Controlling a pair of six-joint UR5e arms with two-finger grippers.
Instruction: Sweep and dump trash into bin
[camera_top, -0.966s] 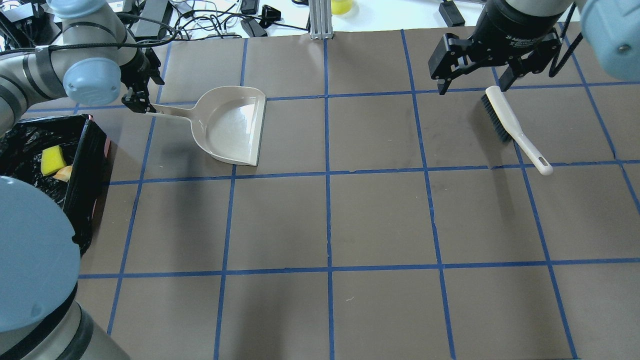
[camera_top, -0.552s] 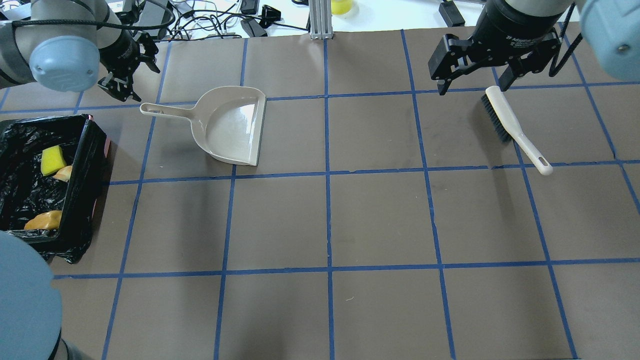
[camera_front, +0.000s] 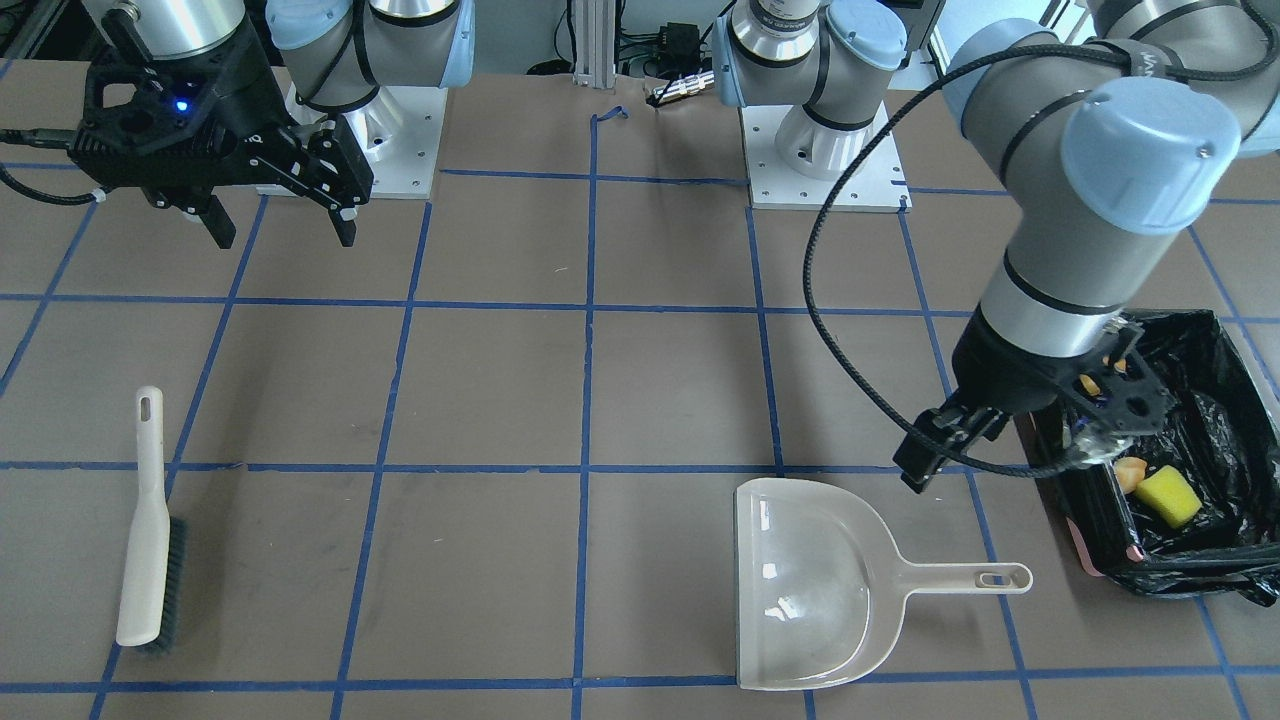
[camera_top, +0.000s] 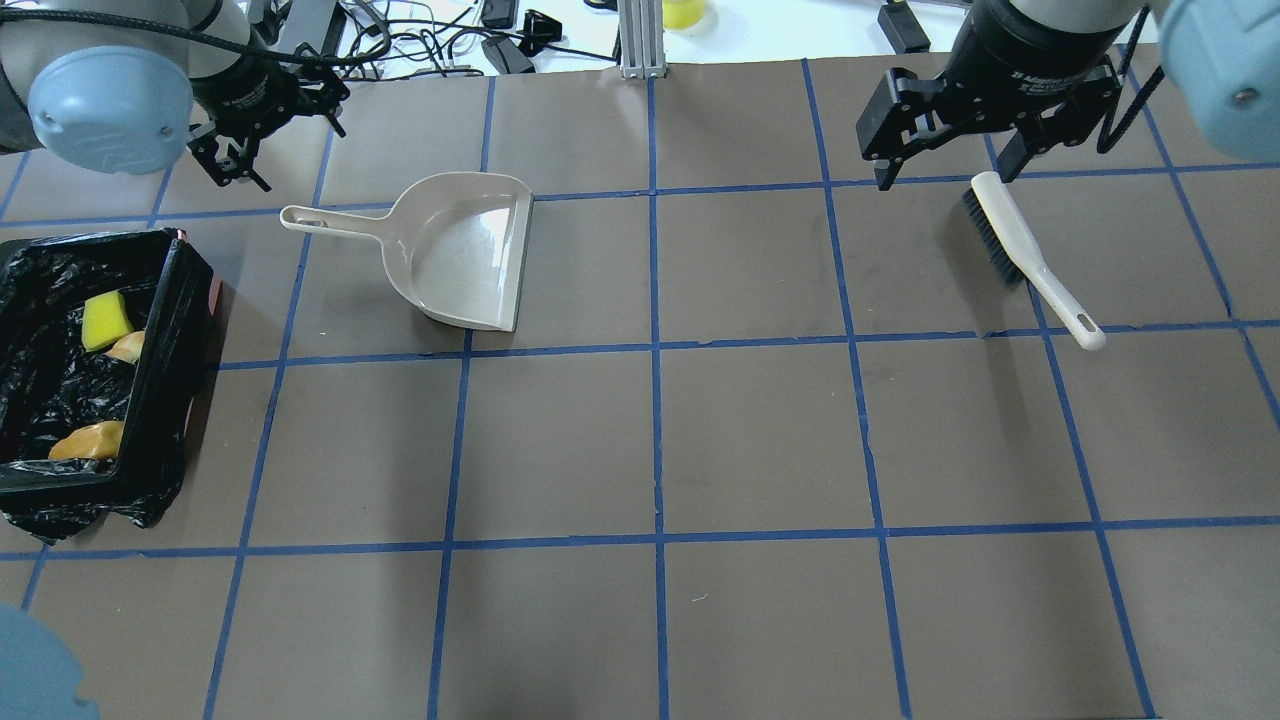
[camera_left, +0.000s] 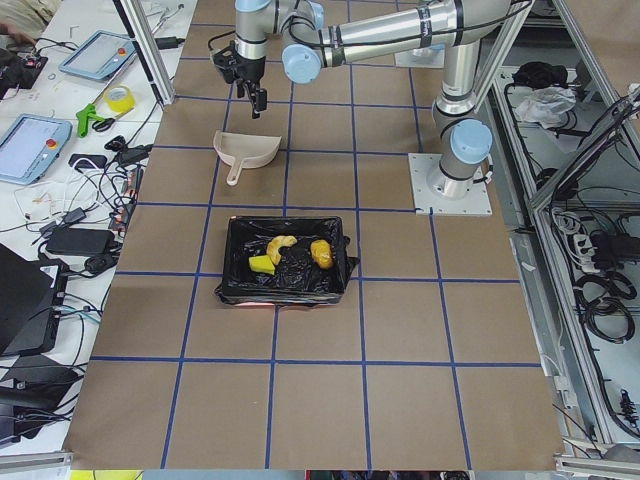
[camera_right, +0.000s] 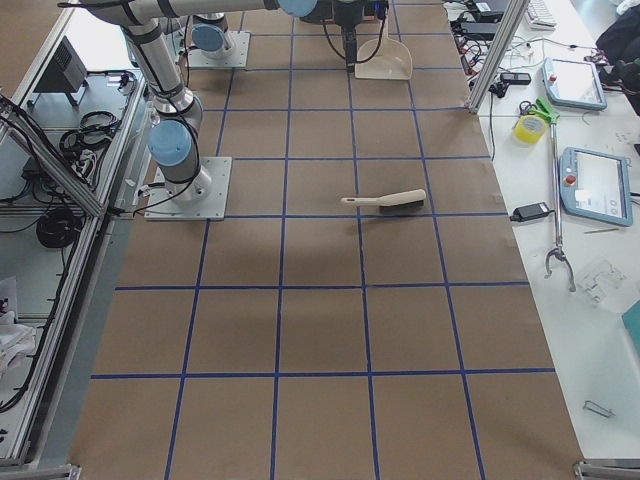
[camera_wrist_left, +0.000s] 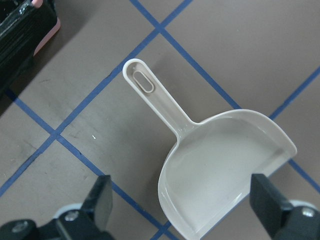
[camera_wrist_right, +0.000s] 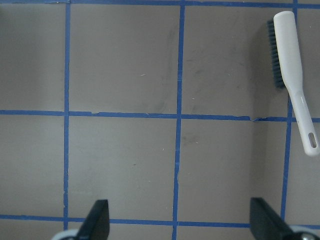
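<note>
All three pieces of trash lie inside the bin (camera_top: 168, 330), off to one side of the left jaws and lower than them. The sponge piece (camera_top: 105, 320) and the cream slice (camera_top: 129, 347) touch at one end, and the golden-brown lump (camera_top: 88, 441) sits apart at the other end, against the bag-lined wall. By that, the dumping looks done, with nothing of the task left on the table (camera_top: 760, 440).

The left jaws hang wide apart and hold nothing. In the wrist view the dustpan (camera_wrist_left: 220, 170) lies flat directly beneath them, its scoop between the two fingers and its handle running out ahead toward the bin's pink corner. The handle's end is near the bin but clear of it, which suits a pan set down right after tipping.

The right jaws are also spread and empty. They hover off to one side of the brush (camera_top: 1010, 240), whose bristle head lies at the far end while its handle points toward them.

Between the two pairs of jaws the table is bare, so either arm can swing inward freely. The tight places are the bin wall beside the left jaws and the table edge with its cables behind both. Lifting straight up looks the safest exit.
</note>
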